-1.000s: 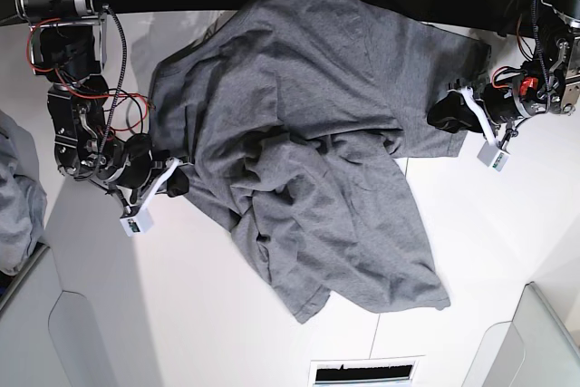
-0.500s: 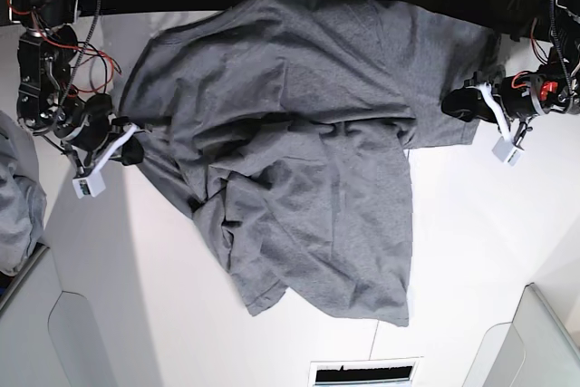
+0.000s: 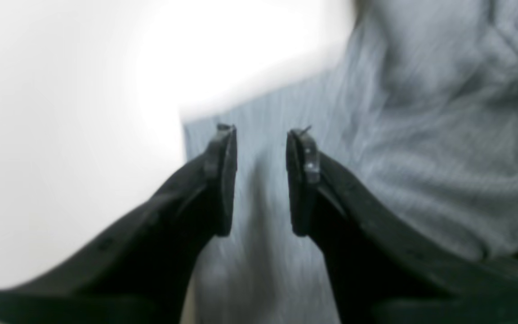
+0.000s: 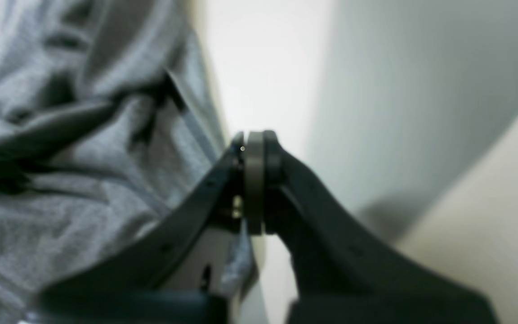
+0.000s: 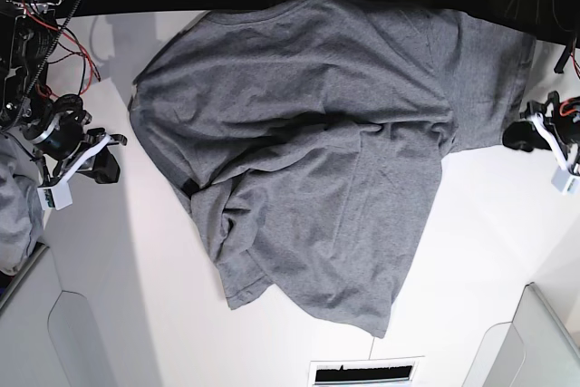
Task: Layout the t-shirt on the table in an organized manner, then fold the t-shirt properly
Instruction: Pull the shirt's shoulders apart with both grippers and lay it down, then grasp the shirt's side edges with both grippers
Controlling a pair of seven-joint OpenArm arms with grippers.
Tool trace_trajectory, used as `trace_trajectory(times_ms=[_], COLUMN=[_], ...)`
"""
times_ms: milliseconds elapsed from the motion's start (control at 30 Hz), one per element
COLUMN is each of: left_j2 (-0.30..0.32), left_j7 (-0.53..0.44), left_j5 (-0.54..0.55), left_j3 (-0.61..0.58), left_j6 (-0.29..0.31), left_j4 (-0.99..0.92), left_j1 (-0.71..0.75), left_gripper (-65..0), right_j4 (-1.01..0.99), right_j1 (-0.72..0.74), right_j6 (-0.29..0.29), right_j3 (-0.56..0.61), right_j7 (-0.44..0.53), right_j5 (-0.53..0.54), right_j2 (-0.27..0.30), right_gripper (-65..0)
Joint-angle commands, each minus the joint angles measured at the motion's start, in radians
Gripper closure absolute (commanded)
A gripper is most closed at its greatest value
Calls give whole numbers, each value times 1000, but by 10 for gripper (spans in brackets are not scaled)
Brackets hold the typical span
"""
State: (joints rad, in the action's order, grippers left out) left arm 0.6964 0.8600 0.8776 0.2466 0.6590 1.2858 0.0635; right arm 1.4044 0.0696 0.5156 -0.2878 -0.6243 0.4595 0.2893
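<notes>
Left pincer (image 3: 261, 180): your wrist view shows its two black jaws standing apart with a narrow gap, nothing between them, grey cloth lying beneath.
Left pincer, overhead: you see it (image 5: 530, 133) just beside the t-shirt's sleeve edge; whether it touches the cloth you cannot tell from there.
Right pincer (image 4: 254, 180): your wrist view shows the jaws pressed together; cloth lies on the table beside them.
Right pincer, overhead: it (image 5: 104, 156) sits apart from the t-shirt, bare white surface between the two.
T-shirt (image 5: 317, 133): spread across the table's middle, partly doubled over itself, creased, one corner reaching toward the table's near edge.
T-shirt, wrist views: only blurred folds (image 4: 61, 157) and a straight hem edge (image 3: 376, 157).
Table (image 5: 471, 251): white, bare around the shirt.
Pale cloth heap (image 5: 14, 215): only overhead, beyond the right pincer, well apart from the t-shirt.
</notes>
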Motion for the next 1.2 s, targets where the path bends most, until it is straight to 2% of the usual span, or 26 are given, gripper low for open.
trace_trajectory(times_ms=[0,133,267,400,500,567,633,700,767,800,1033,1067,1167], left_j2=[21,11,-43,-132,-201,-244,-282,-301,-303,-302,-232,-218,-189], left_j7=[-13,-69,-90,-104,-111,-137,-179,-207,-213,-214,-207,-204,-191], left_j5=[16,40,38,39,38,-25,-154,-232,-254,-258,-245,-222,-135], left_j3=[19,10,-58,-193,-287,-334,-367,-387,-398,-398,-398,-398,-397], left_j6=[3,3,3,3,4,5,3,-44,-97,-103,-101,-93,-17], left_j4=[41,97,97,97,97,95,85,62,20,-5,-74,-74,-62], left_j1=[-13,-14,-34,-74,-83,-82,-84,-90,-105,-112,-127,-127,-128], left_gripper=[-206,-206,-206,-206,-206,-206,-205,-205,-205,-206,-206,-206,-206], right_j4=[19,12,-49,-202,-290,-324,-342,-356,-365,-368,-378,-378,-378], right_j1=[21,42,93,175,210,217,217,218,217,215,180,169,129], right_j6=[5,17,14,-18,-23,-22,-22,-22,-23,-23,-49,-48,-53], right_j3=[-6,12,85,142,142,142,142,142,141,141,141,141,141], right_j7=[17,19,54,122,135,134,131,126,123,122,105,97,78], right_j5=[16,-18,-156,-268,-273,-286,-319,-350,-373,-374,-361,-348,-303], right_j2=[-6,-89,-151,-157,-157,-157,-157,-156,-145,-133,-15,-1,36], right_gripper=[0,0,0,0,0,0,0,0,0,0,0,0,0])
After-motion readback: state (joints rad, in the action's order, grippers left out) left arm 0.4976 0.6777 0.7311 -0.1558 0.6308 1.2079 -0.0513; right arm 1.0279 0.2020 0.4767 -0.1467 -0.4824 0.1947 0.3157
